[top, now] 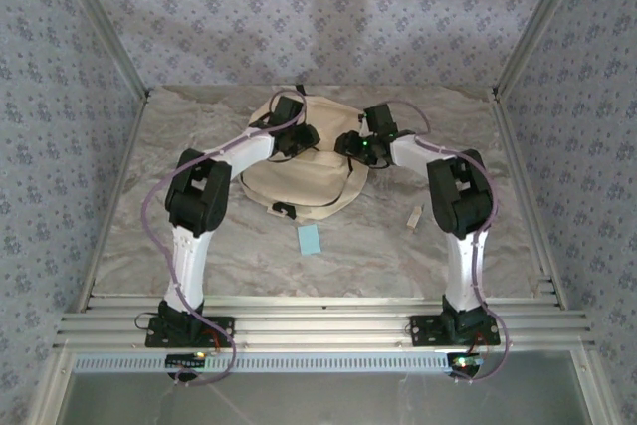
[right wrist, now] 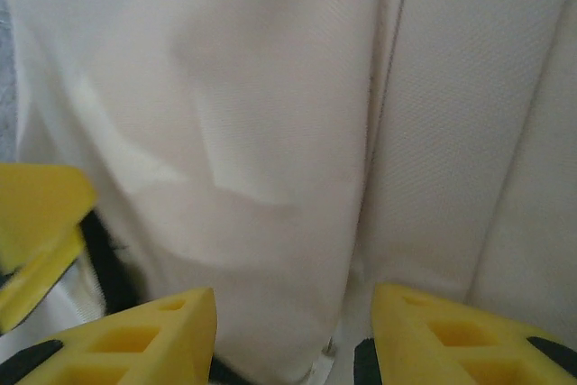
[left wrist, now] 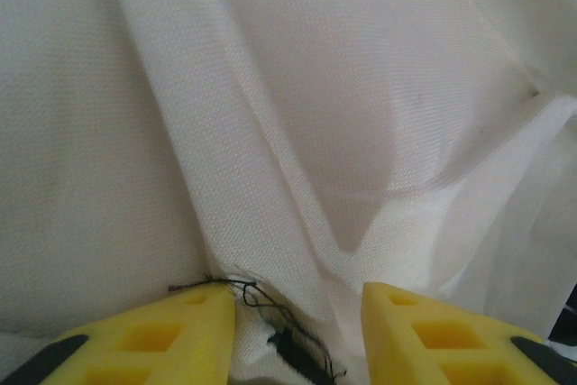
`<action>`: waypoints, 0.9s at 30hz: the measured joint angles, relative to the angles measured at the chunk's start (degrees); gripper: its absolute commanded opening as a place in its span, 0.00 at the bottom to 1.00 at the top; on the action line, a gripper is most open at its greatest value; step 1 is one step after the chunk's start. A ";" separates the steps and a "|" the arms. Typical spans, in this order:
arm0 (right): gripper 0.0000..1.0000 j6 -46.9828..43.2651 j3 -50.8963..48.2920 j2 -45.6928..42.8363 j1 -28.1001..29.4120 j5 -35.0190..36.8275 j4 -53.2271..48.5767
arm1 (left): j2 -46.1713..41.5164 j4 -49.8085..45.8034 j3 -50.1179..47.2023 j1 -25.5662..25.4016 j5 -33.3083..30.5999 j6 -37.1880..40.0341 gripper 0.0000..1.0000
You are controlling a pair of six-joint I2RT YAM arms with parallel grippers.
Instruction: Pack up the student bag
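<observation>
The cream-beige student bag (top: 304,178) lies flat in the middle of the table with its black straps on top. Both grippers are down on its upper half. My left gripper (top: 299,136) presses in from the left; in its wrist view it (left wrist: 297,317) stands open, with creased bag fabric (left wrist: 297,114) and a frayed black thread (left wrist: 287,340) between the yellow fingers. From the right, my right gripper (top: 354,144) meets the bag; in its wrist view it (right wrist: 295,317) is open over a fold of fabric (right wrist: 270,132). The left gripper's yellow fingertip (right wrist: 36,209) shows at that view's left edge.
A light blue card (top: 310,239) lies on the marble table (top: 229,246) just in front of the bag. A small white item (top: 415,215) rests to the right, near the right arm. Metal frame rails border the table on both sides.
</observation>
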 measured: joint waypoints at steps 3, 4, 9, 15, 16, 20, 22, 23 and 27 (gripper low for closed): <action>0.46 0.79 0.87 1.55 0.07 -0.42 0.17 | 1.73 -0.13 1.64 0.00 0.02 -0.63 0.25; 0.45 0.92 1.05 1.62 0.07 -0.44 0.17 | 1.99 -0.20 1.88 0.04 0.02 -0.55 0.24; 0.30 1.36 1.36 1.75 0.24 -0.48 0.59 | 2.19 -0.24 2.14 -0.02 0.24 -0.87 0.08; 0.00 1.49 1.36 2.64 0.11 0.00 0.61 | 2.14 0.00 1.77 0.00 0.44 -0.96 0.00; 0.00 1.44 1.36 2.64 0.13 0.26 0.61 | 2.10 0.11 1.57 0.00 0.44 -0.87 0.00; 0.00 1.86 1.27 2.64 0.20 0.66 0.81 | 1.40 -0.22 1.22 0.02 0.44 0.72 0.00; 0.00 1.97 0.70 2.64 0.20 0.68 1.64 | 0.63 -0.63 0.85 0.37 0.39 2.08 0.00; 0.00 2.05 0.35 2.62 0.20 0.70 2.21 | 0.11 -0.79 0.39 0.55 0.46 2.95 0.00; 0.00 2.05 -0.57 2.19 0.55 0.59 3.98 | -1.79 -1.49 -1.73 2.21 1.60 6.01 0.00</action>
